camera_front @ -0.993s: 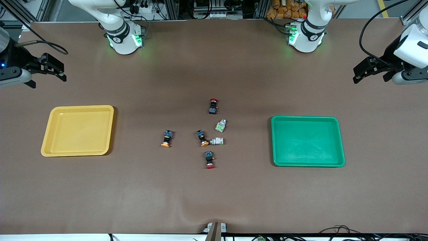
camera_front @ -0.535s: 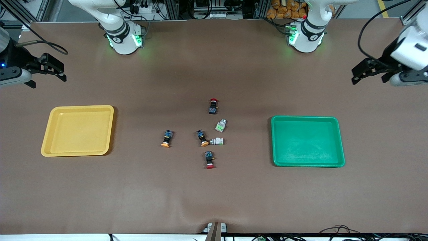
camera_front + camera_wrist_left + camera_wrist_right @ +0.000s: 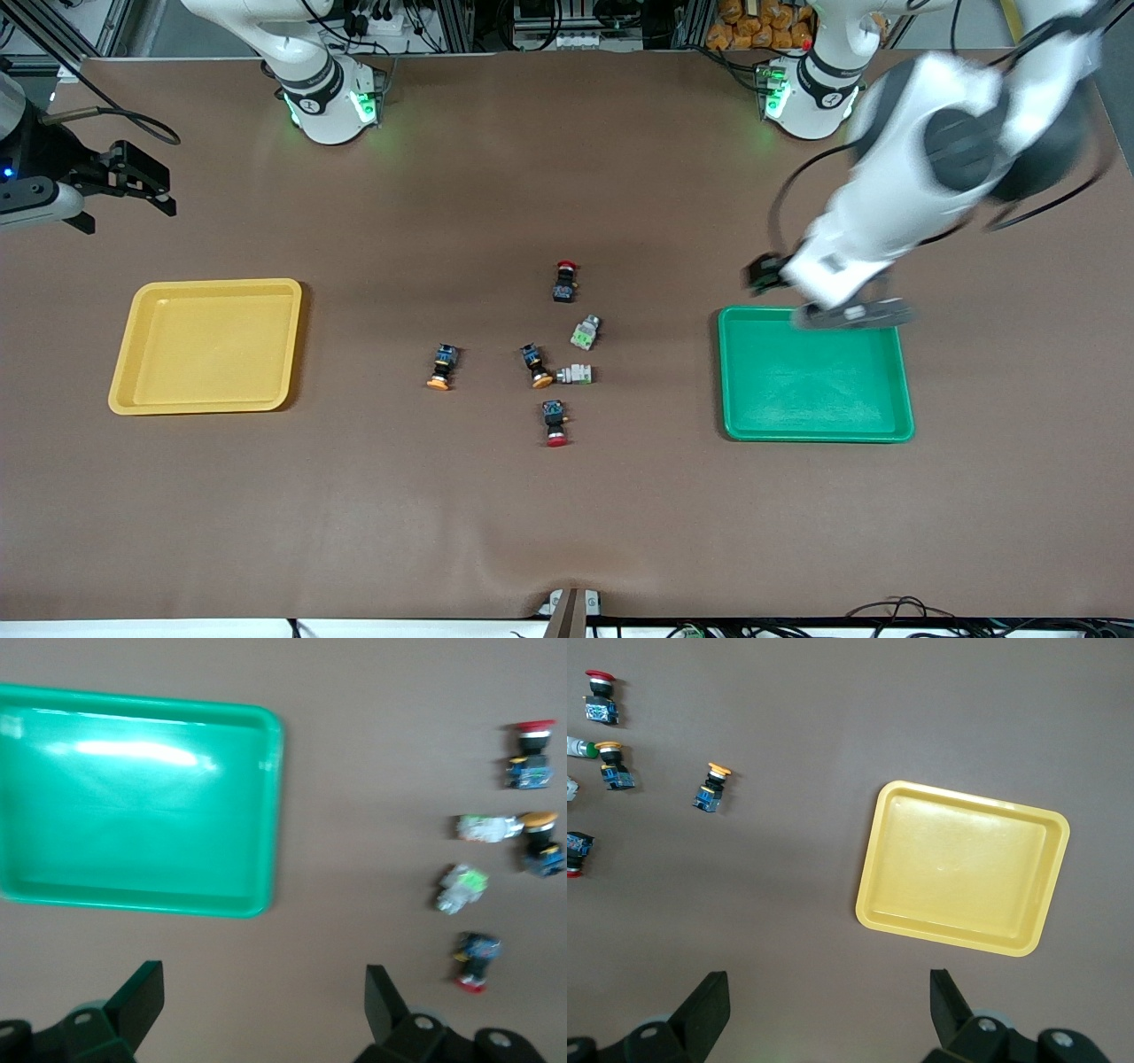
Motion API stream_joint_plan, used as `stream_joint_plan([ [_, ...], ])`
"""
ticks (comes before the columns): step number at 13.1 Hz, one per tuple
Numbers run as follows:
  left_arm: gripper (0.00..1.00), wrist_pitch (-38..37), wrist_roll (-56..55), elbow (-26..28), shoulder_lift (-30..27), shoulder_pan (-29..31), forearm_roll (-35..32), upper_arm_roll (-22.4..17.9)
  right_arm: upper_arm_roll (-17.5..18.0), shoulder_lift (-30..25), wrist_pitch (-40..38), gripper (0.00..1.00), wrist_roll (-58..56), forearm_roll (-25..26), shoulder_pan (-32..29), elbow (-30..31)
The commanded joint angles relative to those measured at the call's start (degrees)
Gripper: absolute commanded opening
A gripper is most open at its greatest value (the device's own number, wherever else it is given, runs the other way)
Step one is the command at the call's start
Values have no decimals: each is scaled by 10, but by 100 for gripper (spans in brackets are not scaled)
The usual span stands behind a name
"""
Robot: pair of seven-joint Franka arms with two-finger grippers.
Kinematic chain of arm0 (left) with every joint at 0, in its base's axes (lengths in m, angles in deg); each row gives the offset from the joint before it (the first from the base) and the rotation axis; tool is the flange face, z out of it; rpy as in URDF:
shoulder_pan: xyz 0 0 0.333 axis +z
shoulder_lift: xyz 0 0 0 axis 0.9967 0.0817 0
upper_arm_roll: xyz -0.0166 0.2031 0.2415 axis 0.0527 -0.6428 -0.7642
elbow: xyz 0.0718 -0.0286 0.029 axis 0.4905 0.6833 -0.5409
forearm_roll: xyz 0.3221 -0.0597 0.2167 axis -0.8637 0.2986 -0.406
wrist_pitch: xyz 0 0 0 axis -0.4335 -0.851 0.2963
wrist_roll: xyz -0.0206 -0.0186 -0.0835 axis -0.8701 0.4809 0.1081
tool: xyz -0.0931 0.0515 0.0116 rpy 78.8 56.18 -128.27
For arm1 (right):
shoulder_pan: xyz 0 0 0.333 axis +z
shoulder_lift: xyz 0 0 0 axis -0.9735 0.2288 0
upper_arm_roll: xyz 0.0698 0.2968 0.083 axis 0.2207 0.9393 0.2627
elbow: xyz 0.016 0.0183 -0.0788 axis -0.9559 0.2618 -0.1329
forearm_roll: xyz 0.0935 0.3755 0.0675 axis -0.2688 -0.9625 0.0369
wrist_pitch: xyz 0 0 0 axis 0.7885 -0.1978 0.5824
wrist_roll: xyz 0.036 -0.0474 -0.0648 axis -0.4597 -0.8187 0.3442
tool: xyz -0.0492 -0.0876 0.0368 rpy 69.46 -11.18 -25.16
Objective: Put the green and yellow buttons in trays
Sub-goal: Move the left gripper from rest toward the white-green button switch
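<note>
Two green buttons (image 3: 585, 332) (image 3: 576, 375) and one yellow button (image 3: 536, 366) lie bunched at the table's middle. A second yellow button (image 3: 441, 367) lies apart, toward the yellow tray (image 3: 205, 288). The green tray (image 3: 731, 372) sits toward the left arm's end and holds nothing, and neither does the yellow one. My left gripper (image 3: 765, 273) (image 3: 263, 992) hangs open over bare table at the green tray's (image 3: 270, 815) corner. My right gripper (image 3: 159, 190) (image 3: 830, 997) waits open in the air over bare table by the yellow tray (image 3: 873, 895).
Two red-capped buttons (image 3: 564, 281) (image 3: 555, 423) lie with the cluster, one farther from the camera and one nearer. The brown mat runs bare between the cluster and the green tray. The left arm's white forearm (image 3: 904, 186) slants above the green tray's end of the table.
The left arm has swung in fast from the table's end and now hangs at the green tray's corner. The right arm and all buttons have stayed put.
</note>
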Motion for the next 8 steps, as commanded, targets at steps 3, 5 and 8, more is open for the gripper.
stream_joint_plan([
  [3, 100, 134, -214, -8, 132, -108, -91, 1, 2, 5, -7, 100, 2, -6, -4, -11],
  [5, 100, 195, -323, -11, 181, -139, -123, -1, 2, 5, -8, 100, 3, -7, -4, -11],
  [8, 100, 227, -442, -13, 222, -166, -135, -1, 2, 5, -7, 100, 4, -7, -4, -11],
])
